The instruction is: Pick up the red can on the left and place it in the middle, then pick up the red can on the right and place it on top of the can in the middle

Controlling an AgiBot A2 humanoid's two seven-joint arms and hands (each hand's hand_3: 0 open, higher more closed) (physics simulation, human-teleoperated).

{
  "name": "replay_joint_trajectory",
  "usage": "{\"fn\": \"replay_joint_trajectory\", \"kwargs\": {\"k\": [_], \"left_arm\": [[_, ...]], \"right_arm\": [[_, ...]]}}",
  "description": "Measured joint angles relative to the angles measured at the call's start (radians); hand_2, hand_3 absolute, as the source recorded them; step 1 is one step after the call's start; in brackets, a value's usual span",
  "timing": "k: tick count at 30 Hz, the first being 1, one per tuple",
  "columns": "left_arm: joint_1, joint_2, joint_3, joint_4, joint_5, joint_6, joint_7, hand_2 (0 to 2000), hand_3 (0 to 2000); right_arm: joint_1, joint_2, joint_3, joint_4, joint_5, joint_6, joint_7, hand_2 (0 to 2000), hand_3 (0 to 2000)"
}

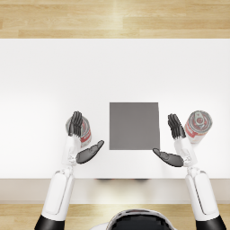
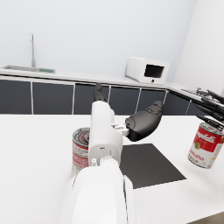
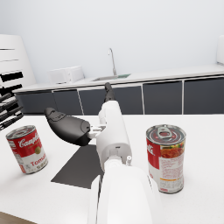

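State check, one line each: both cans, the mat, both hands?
left can: upright on the table, left of the mat, not held
right can: upright on the table, right of the mat, not held
dark mat: flat in the middle, nothing on it
left hand: open, beside the left can, holding nothing
right hand: open, beside the right can, holding nothing

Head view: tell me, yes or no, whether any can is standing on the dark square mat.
No: both the left can and the right can stand beside the mat.
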Motion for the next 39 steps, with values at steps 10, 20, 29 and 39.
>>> {"fn": "replay_joint_trajectory", "kwargs": {"k": [10, 20, 29, 39], "left_arm": [[0.0, 0.0, 0.0, 0.0, 0.0, 0.0, 0.0, 0, 0], [0.005, 0.016, -0.004, 0.002, 0.0, -0.074, -0.074, 0, 0], [0.033, 0.048, -0.157, 0.022, 0.322, -0.1, -0.099, 0, 0], [-0.002, 0.062, -0.178, 0.14, 0.378, -0.101, -0.101, 0, 0]], "right_arm": [[0.0, 0.0, 0.0, 0.0, 0.0, 0.0, 0.0, 0, 0], [0.004, -0.015, 0.005, 0.007, 0.0, -0.073, 0.074, 0, 0], [0.034, -0.046, -0.187, 0.044, 0.322, -0.098, 0.1, 0, 0], [0.0, -0.064, -0.345, -0.075, 0.378, -0.1, 0.101, 0, 0]]}}
